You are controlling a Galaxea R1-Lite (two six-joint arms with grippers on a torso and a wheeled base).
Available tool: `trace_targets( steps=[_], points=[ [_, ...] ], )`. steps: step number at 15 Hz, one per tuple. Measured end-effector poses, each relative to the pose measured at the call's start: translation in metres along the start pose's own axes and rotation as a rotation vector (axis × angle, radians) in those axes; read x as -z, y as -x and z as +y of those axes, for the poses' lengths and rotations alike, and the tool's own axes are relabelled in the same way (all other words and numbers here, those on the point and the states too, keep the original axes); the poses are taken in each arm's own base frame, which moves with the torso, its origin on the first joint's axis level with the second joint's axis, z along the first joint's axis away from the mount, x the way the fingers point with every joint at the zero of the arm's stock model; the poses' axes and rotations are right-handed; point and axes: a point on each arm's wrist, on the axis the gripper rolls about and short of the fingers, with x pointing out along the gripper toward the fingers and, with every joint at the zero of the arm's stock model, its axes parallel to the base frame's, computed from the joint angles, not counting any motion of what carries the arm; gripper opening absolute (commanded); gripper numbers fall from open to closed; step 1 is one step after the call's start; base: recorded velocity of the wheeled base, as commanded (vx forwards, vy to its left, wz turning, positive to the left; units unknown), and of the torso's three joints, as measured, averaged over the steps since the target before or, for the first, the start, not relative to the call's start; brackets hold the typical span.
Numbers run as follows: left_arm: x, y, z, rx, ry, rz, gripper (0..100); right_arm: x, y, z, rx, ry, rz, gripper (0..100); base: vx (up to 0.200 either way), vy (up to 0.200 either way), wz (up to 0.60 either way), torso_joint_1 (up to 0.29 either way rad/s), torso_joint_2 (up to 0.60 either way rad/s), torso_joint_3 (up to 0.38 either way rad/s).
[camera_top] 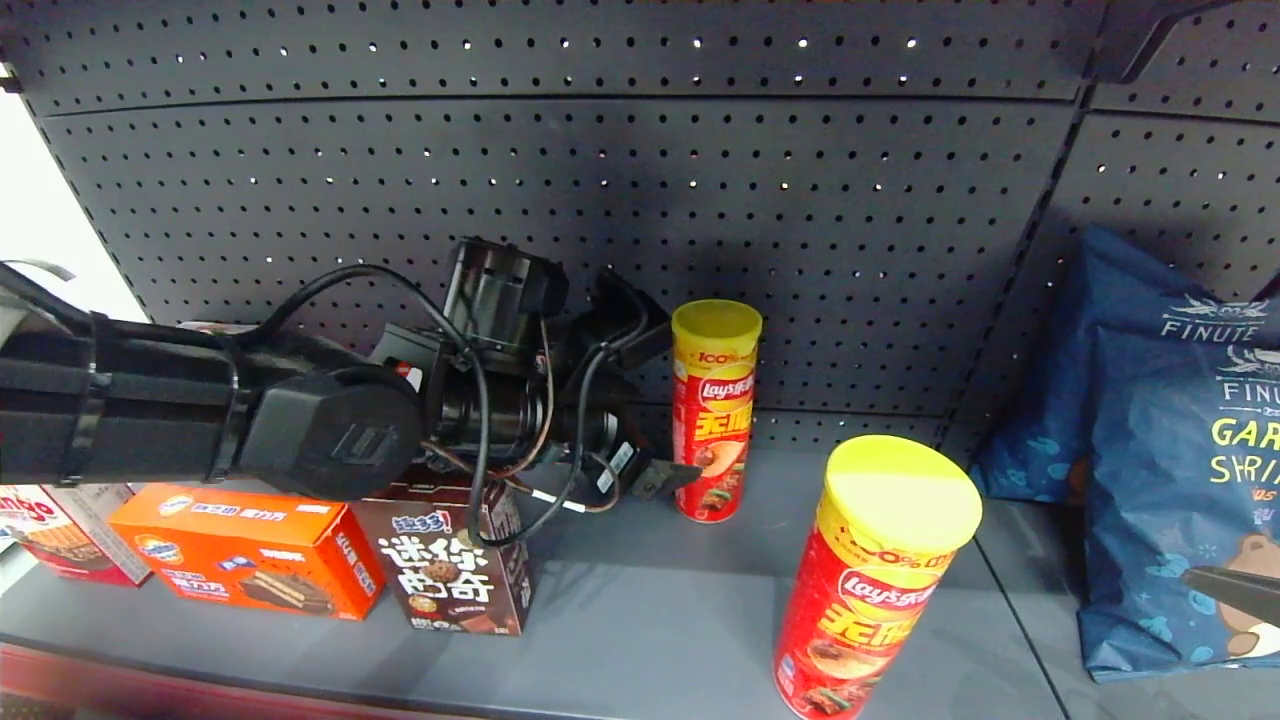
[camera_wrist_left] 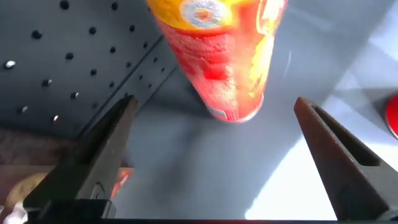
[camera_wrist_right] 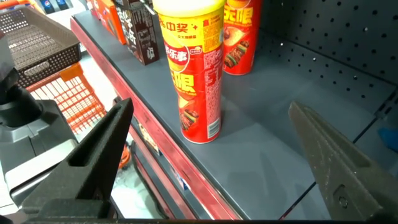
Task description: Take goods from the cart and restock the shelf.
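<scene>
Jaws of the left gripper stand spread wide and hold nothing. The rear chip can stands upright beyond the fingertips, with clear space on either side. Its top is cut off by the frame edge.

In the head view the left gripper is partly masked by the left arm. It sits just beside the rear chip can, which stands at the back of the shelf. Contact between the lower fingertip and the can cannot be judged there.

Likewise wide open and empty, the right gripper frames the front chip can, upright near the shelf's front lip. Behind it, the rear chip can loses its upper part to the frame.

In the head view the front chip can is clipped at its base. Blue bags run off the right edge. An orange box and a brown box lie partly under the arm. The orange cart basket is partly hidden by the gripper in the right wrist view.
</scene>
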Motion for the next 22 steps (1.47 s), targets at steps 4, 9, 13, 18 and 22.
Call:
trace_targets(
  steps=[4,9,13,18,22],
  points=[
    [0.006,0.016,-0.012,-0.01,-0.028,0.021,100,-0.001,-0.004,-0.002,0.0,-0.006,0.014,100,0.0,0.0,0.0,0.0,0.0,0.0],
    [0.005,0.017,-0.01,-0.103,-0.114,0.047,100,-0.003,-0.005,-0.003,0.004,-0.006,0.013,100,0.0,0.0,0.0,0.0,0.0,0.0],
    [0.004,0.008,-0.007,-0.113,-0.175,0.039,100,-0.001,-0.005,-0.003,0.003,-0.01,0.021,100,0.0,0.0,0.0,0.0,0.0,0.0],
    [-0.004,-0.013,0.002,-0.193,-0.218,-0.024,100,0.001,-0.005,-0.003,0.005,-0.014,0.025,100,0.0,0.0,0.0,0.0,0.0,0.0],
    [0.004,-0.027,0.0,-0.193,-0.22,0.0,100,0.001,-0.005,-0.002,0.005,-0.036,0.023,100,0.0,0.0,0.0,0.0,0.0,0.0]
  ],
)
